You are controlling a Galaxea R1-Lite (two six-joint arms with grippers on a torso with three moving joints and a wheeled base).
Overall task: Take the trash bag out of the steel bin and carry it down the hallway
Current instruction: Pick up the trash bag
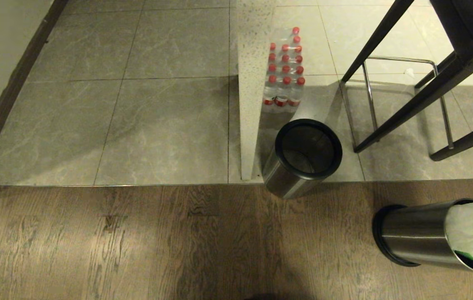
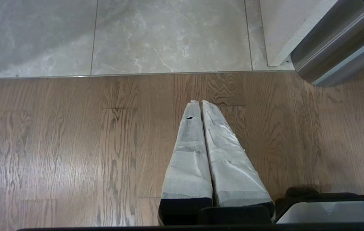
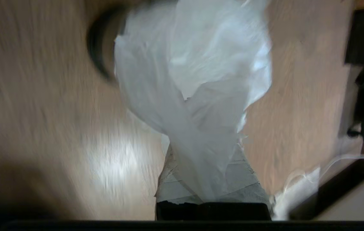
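My right tool is clamped shut on the bag, which trails from my tool to the upright bin below, where thin film snagging on the rim could tear or drag the bin along.

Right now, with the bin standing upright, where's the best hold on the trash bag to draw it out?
Grip the bunched loose top of the trash bag, coming from the steel bin's open mouth side. The bin stands upright and the bag spills out there. The right hand already pinches that gathered neck, so probably pull along the bin's axis.
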